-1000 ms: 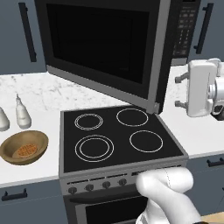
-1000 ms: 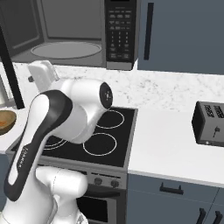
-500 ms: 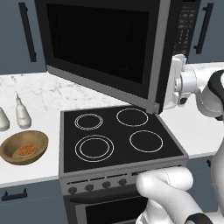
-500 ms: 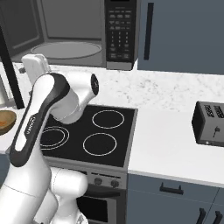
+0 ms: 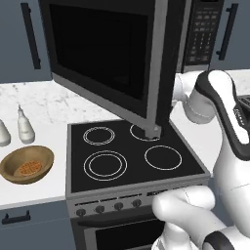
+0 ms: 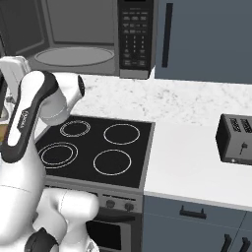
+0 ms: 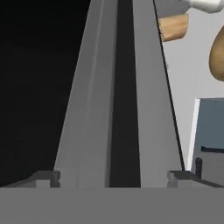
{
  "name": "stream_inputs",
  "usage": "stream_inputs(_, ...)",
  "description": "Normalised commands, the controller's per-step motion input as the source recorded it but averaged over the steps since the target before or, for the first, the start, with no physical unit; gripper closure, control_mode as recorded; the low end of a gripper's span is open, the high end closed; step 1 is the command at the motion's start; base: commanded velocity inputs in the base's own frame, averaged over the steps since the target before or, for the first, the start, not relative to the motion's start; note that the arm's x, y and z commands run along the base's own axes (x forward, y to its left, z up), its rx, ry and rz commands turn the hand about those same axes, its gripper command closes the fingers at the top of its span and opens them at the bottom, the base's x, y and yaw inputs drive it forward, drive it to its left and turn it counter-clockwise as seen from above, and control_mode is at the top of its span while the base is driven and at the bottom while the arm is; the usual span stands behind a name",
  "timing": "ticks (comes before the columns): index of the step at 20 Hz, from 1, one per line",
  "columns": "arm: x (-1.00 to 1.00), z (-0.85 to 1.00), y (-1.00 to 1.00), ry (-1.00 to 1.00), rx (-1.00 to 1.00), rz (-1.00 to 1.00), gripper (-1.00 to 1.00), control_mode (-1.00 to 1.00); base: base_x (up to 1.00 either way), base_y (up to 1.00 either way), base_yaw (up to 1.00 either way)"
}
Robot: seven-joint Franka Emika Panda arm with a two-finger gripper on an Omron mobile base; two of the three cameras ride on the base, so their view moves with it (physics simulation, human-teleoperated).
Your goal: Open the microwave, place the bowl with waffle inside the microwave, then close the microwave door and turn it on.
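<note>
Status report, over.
Gripper open, straddling microwave door edge. Door swung out over stove. Bowl with waffle on counter, left.

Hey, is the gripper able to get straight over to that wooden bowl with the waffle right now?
Probably not directly: the swung-open microwave door stands between the open gripper, at the door's free edge, and the bowl on the far counter.

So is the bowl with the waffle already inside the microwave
No, the bowl with the waffle in it sits on the counter left of the stove, outside the microwave.

Hand [image 7: 113, 177] behind microwave door [image 5: 105, 63]
</note>
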Motion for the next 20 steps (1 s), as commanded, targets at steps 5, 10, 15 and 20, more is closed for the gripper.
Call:
stream_inputs(5, -0.01, 0.12, 1.0, 0.0, 0.0, 0.1, -1.0, -1.0, 0.0, 0.0, 0.0)
stream_inputs(10, 0.0, 0.04, 1.0, 0.0, 0.0, 0.02, -1.0, -1.0, 0.0, 0.0, 0.0)
stream_inputs(15, 0.0, 0.13, 0.34, -0.09, 0.03, -0.01, -1.0, -1.0, 0.0, 0.0, 0.0)
stream_inputs(20, 0.0, 0.13, -0.44, -0.07, 0.11, -0.08, -1.0, -1.0, 0.0, 0.0, 0.0)
